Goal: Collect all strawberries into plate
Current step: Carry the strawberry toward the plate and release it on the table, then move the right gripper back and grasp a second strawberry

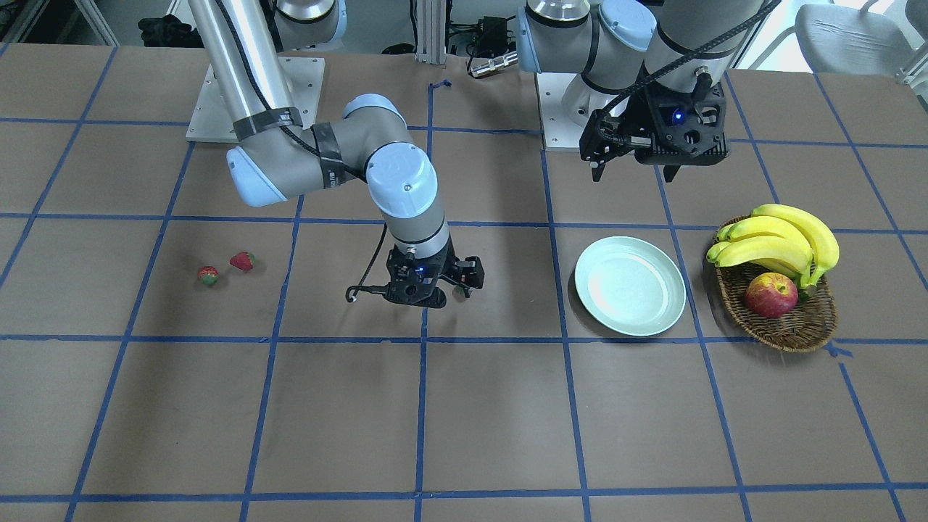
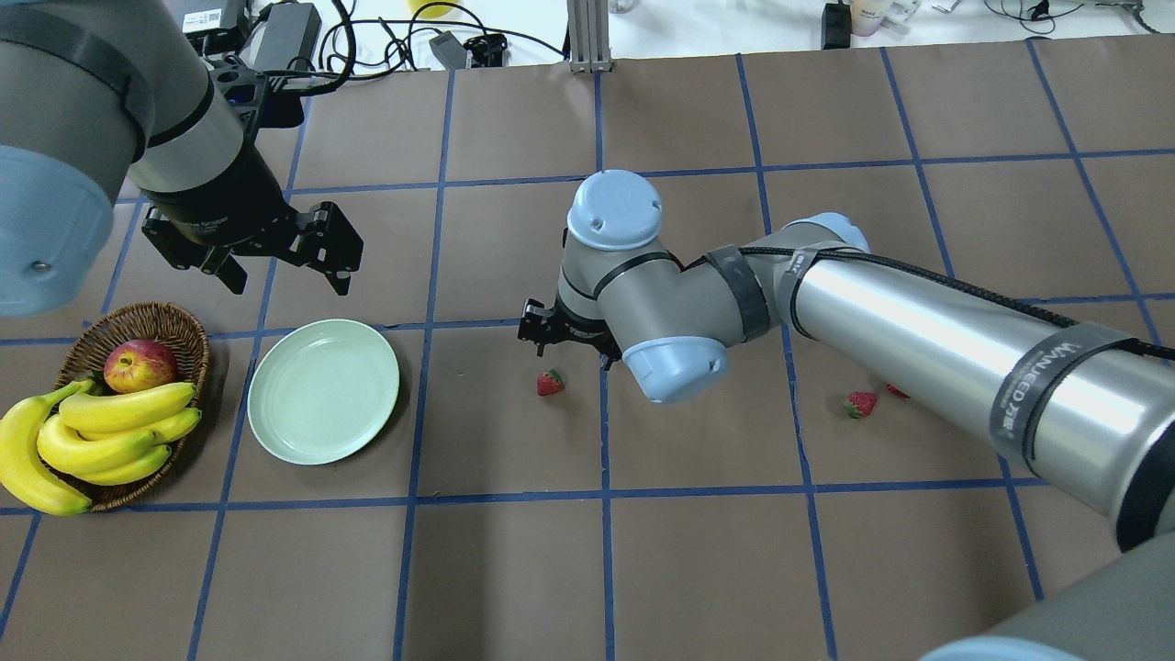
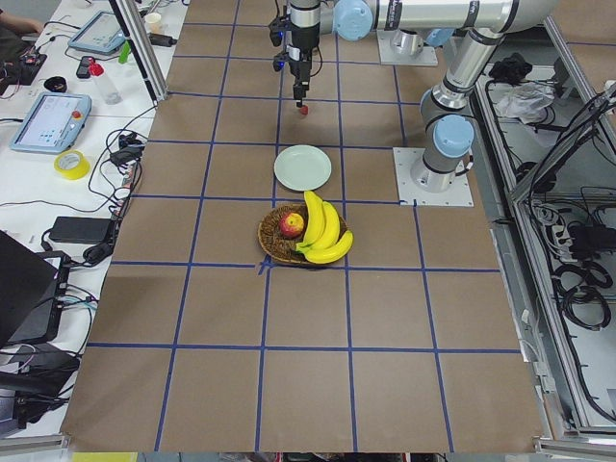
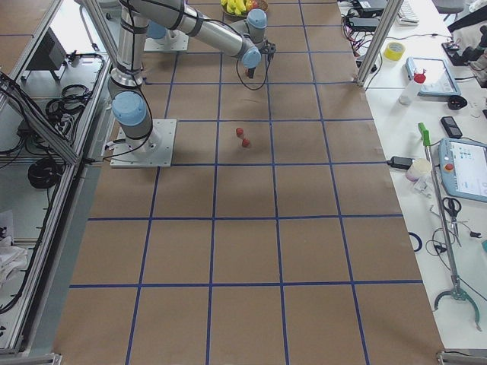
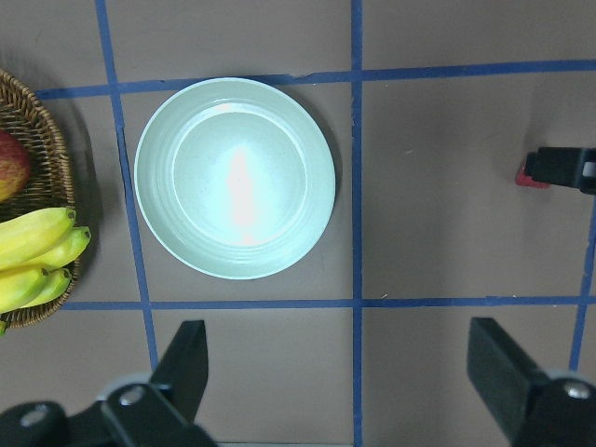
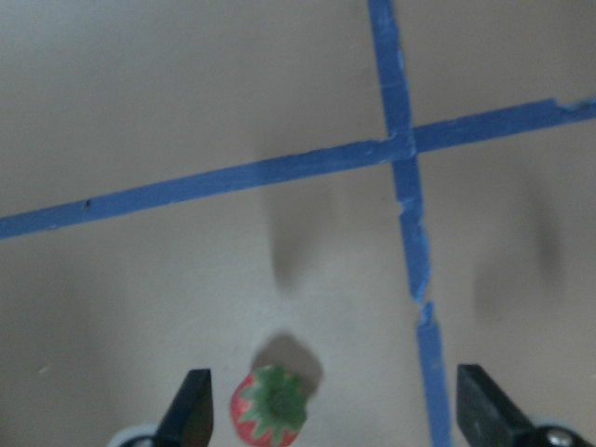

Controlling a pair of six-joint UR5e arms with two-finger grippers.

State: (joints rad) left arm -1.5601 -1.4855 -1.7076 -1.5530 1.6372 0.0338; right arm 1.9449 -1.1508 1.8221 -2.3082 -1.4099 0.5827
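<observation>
Black fingers [image 6: 194, 414] of the right gripper [image 6: 331, 396] stand spread over a strawberry [image 6: 268, 408]; the left gripper [image 5: 340, 354] hangs wide open near the mint plate [image 5: 149, 186]; a second strawberry [image 1: 242, 261] and a third strawberry [image 1: 208, 275] lie well apart from it.

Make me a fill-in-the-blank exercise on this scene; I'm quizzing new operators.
The plate is ___.
The apple sits in the ___.
The right hand hovers over one ___.
The left hand is ___.
Missing words: empty; basket; strawberry; open.
</observation>
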